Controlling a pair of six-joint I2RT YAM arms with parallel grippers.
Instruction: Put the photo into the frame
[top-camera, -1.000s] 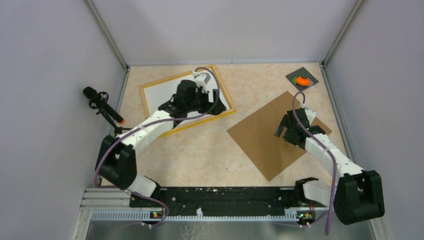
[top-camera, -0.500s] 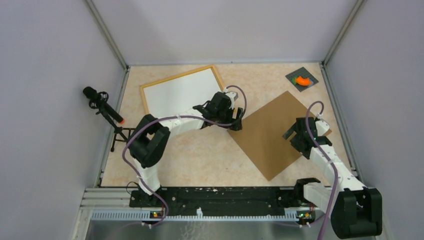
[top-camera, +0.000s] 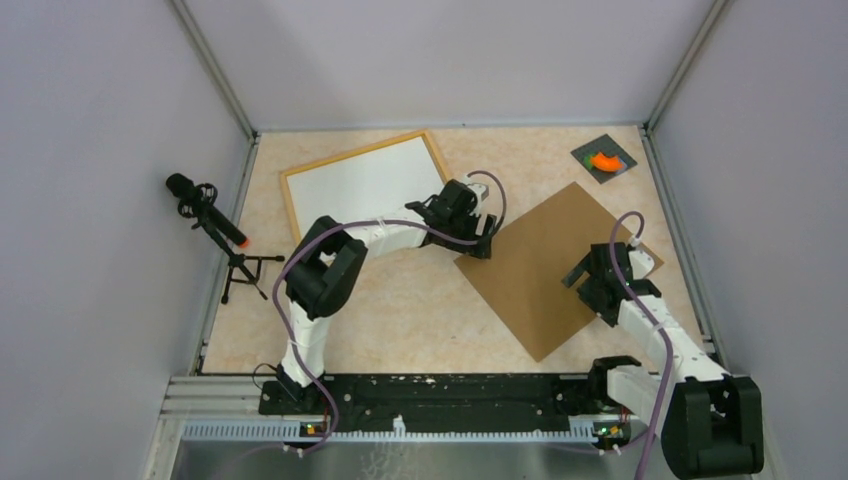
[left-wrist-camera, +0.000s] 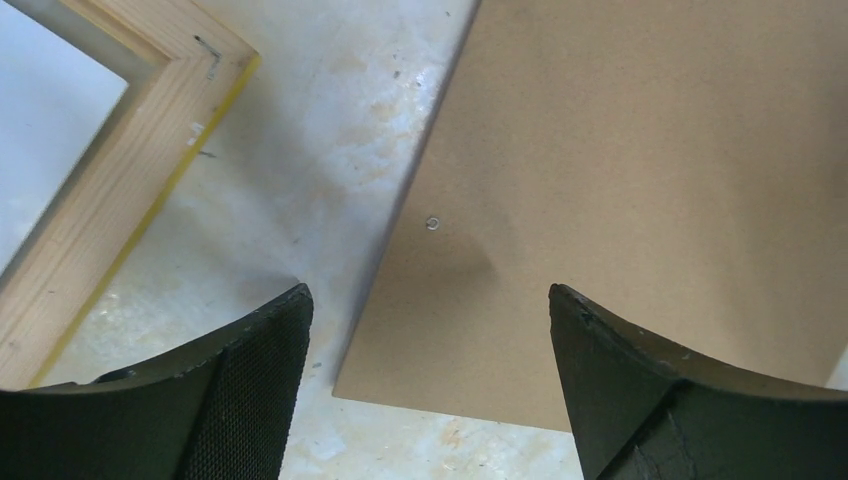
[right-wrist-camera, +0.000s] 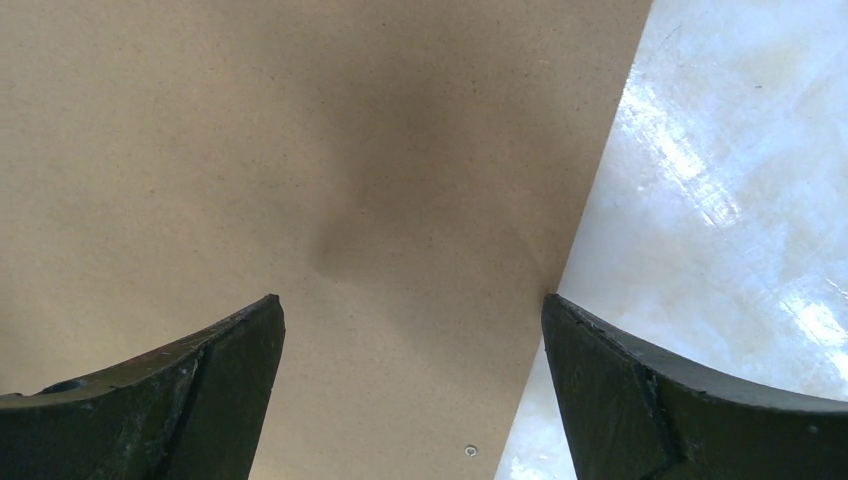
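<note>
The frame (top-camera: 290, 196) lies flat at the back left, thin yellow-orange wood, with a plain white sheet (top-camera: 365, 185) filling it. No printed building picture shows in any view. The brown backing board (top-camera: 540, 275) lies at the centre right. My left gripper (top-camera: 481, 243) is open and empty over the board's left corner. The left wrist view shows its jaws (left-wrist-camera: 430, 330) apart above that corner, with the board (left-wrist-camera: 640, 180) and a frame corner (left-wrist-camera: 130, 180). My right gripper (top-camera: 592, 272) is open and empty; its wrist view (right-wrist-camera: 412, 330) shows it over the board (right-wrist-camera: 300, 150) by an edge.
A small black tripod with a stick-like device (top-camera: 212, 228) stands at the left wall. A grey tile with an orange object (top-camera: 603, 159) sits at the back right corner. Walls close in the table (top-camera: 420, 300) on three sides.
My left arm has swung right, off the frame, to the board's left corner, uncovering the white sheet. My right gripper has shifted slightly right and nearer on the board.
</note>
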